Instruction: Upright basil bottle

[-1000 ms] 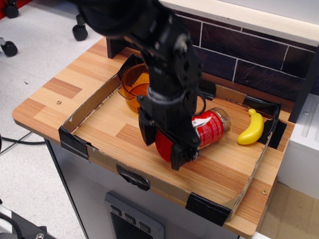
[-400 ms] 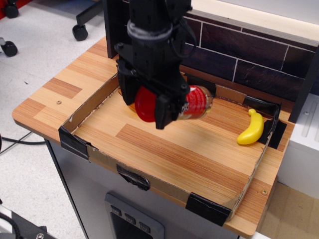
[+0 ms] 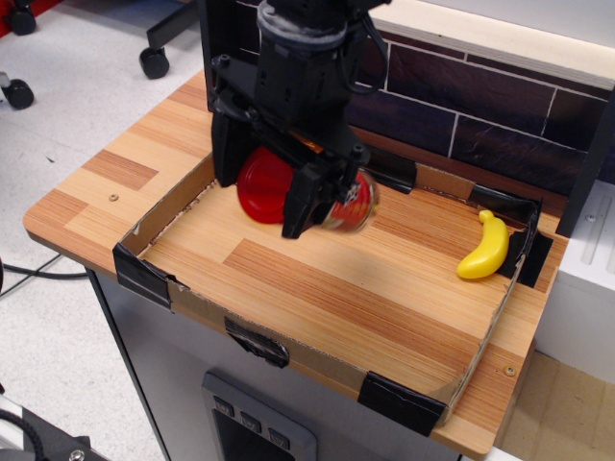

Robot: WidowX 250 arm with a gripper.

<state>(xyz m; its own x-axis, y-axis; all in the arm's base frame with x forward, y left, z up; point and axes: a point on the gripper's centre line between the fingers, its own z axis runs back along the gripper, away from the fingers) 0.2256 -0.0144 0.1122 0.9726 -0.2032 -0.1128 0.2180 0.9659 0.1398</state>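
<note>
The basil bottle (image 3: 341, 204) is in the air above the back left of the cardboard tray (image 3: 154, 274). Its wide red cap (image 3: 261, 187) faces the camera and its labelled body points back to the right, so it is tilted and nearly lying. My black gripper (image 3: 261, 197) is shut on the bottle at the cap end, one finger on each side of the cap. The arm hides the tray's back left corner.
A yellow banana (image 3: 485, 247) lies at the tray's right wall. The wooden tray floor (image 3: 365, 288) lies open below the bottle. A dark tiled wall (image 3: 480, 106) stands behind the tray. The orange bowl is hidden behind the arm.
The gripper has lifted the bottle off the tray floor and carried it up and to the back left. The cap now faces the camera more directly. The orange bowl has become hidden.
</note>
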